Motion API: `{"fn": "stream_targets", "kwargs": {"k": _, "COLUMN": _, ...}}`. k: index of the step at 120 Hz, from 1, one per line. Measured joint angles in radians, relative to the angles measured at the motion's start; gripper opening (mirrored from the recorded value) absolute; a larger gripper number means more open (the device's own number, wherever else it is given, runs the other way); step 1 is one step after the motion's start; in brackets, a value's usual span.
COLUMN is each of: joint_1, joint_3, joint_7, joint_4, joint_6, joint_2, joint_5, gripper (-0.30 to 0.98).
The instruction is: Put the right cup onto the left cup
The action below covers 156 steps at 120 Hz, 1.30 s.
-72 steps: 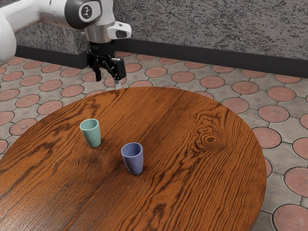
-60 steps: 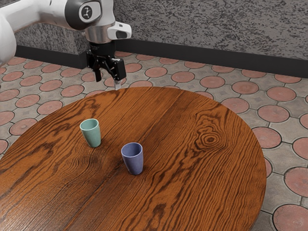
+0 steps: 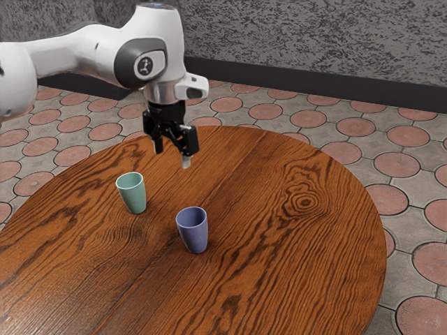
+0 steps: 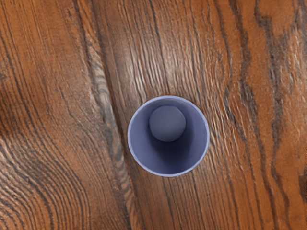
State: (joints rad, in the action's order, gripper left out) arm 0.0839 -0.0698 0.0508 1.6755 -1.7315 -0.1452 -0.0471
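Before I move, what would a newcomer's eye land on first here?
Probably the blue-violet cup, upright on the round wooden table, its open mouth facing the wrist view. Next, the mint-green cup, standing apart toward the exterior view's left, then the black fingers, spread and empty, raised clear of both cups.

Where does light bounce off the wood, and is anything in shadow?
Wrist view: pale glare streaks the table near the blue cup, whose inside darkens beside its round bottom. Exterior view: a soft sheen lies on the wood toward the lower left; the green cup's inside looks shaded too.
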Motion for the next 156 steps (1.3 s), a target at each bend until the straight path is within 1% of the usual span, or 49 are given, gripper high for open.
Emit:
{"fn": "stream_targets", "kwargs": {"k": 26, "joint_1": 0.006, "joint_3": 0.000, "joint_7": -0.022, "joint_4": 0.149, "joint_6": -0.112, "joint_2": 0.001, "joint_5": 0.061, "gripper": 0.66}}
{"fn": "stream_targets", "kwargs": {"k": 42, "joint_1": 0.027, "joint_3": -0.001, "joint_7": -0.036, "joint_4": 0.202, "joint_6": -0.175, "joint_2": -0.002, "joint_5": 0.084, "gripper": 0.62}}
{"fn": "stream_targets", "kwargs": {"k": 80, "joint_1": 0.050, "joint_3": 0.000, "joint_7": -0.059, "joint_4": 0.217, "joint_6": -0.271, "joint_2": -0.061, "joint_5": 0.097, "gripper": 0.54}}
{"fn": "stream_targets", "kwargs": {"k": 119, "joint_1": 0.042, "joint_3": 0.002, "joint_7": -0.074, "joint_4": 0.218, "joint_6": -0.316, "joint_2": -0.138, "joint_5": 0.129, "gripper": 0.45}}
{"fn": "stream_targets", "kwargs": {"k": 156, "joint_1": 0.049, "joint_3": 0.015, "joint_7": -0.081, "joint_4": 0.212, "joint_6": -0.345, "joint_2": -0.178, "joint_5": 0.134, "gripper": 0.38}}
